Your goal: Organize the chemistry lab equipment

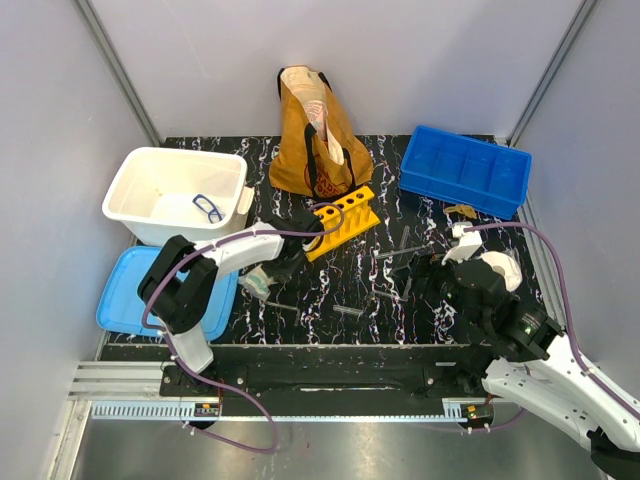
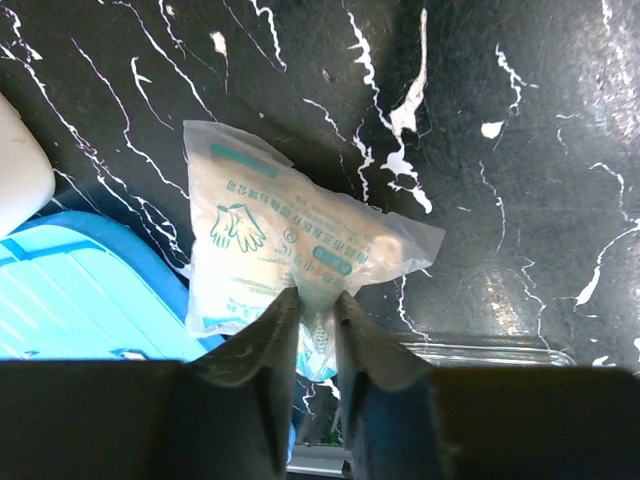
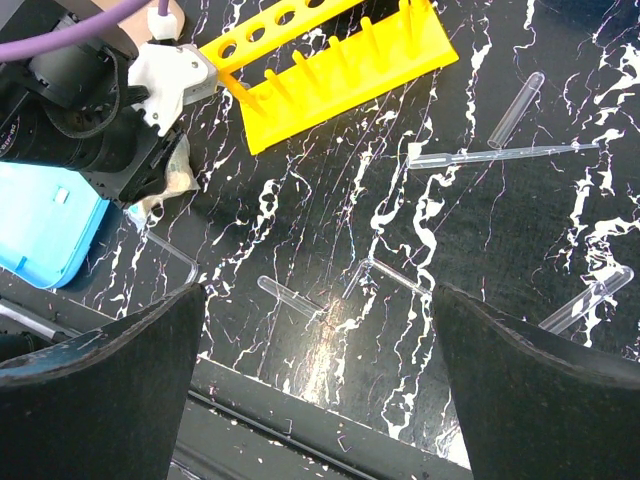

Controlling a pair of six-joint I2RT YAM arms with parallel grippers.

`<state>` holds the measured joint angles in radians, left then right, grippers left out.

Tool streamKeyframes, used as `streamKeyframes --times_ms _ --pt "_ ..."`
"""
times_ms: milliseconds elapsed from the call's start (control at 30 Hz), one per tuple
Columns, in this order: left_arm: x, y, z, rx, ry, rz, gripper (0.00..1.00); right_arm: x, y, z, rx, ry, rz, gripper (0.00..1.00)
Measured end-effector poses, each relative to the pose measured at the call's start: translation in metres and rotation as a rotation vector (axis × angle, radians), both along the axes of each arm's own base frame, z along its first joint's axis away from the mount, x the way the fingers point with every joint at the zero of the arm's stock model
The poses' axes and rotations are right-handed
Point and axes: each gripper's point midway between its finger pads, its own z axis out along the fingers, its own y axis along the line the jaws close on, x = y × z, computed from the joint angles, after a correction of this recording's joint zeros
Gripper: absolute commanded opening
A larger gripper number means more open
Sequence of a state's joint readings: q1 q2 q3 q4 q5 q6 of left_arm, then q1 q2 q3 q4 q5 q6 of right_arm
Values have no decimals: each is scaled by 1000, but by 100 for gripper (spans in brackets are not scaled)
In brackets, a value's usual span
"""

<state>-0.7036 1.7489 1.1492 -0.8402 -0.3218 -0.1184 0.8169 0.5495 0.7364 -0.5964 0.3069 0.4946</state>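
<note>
The bench [image 2: 520, 150] has a smooth, semi-gloss black surface with white marble veining. The glove packet [image 2: 270, 240] pinched in the left gripper [image 2: 317, 300] is thin, translucent, crinkled plastic film; the fingers [image 2: 255, 370] are matt dark plastic. The lid [image 2: 80, 300] left of that gripper is smooth light-blue plastic. Ahead of the right gripper [image 3: 320, 340]: test-tube rack [image 3: 330, 70], smooth yellow plastic; tubes [image 3: 515, 110], clear and glossy
</note>
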Motion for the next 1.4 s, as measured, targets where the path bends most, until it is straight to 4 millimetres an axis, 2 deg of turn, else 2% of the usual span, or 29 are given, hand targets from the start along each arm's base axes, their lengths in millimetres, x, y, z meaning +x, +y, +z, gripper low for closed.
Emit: streamKeyframes --times_ms 200,300,500,633,700,800,867,933,1033,1100,1200,1400 --pt "0 1 1 5 -6 11 2 0 0 0 2 -1 0 100" --pt "1 0 6 -9 -20 15 0 0 0 0 2 -1 0 100" --pt "5 -6 42 -111 -122 49 0 0 0 -1 -1 1 0 100" --pt "12 -16 93 -243 -241 90 0 1 1 -2 -8 5 1 100" --pt "16 -19 128 -325 -322 111 0 1 1 -3 -12 6 2 100" --pt "25 -17 192 -458 -473 149 0 1 1 -4 -16 9 2 100" --pt "33 -1 237 -525 -592 204 0 1 1 -4 -17 11 2 100" --pt "43 23 270 -552 -691 281 0 2 2 -5 -18 12 3 100" --pt "62 73 297 -540 -801 429 0 1 2 -5 -15 12 5 100" --pt "73 106 303 -522 -848 535 0 1 3 -5 -12 11 9 100" --pt "85 150 300 -493 -886 672 0 1 4 -8 -13 18 10 100" --pt "121 204 278 -491 -871 841 0 -1 5 -11 -5 32 12 100"
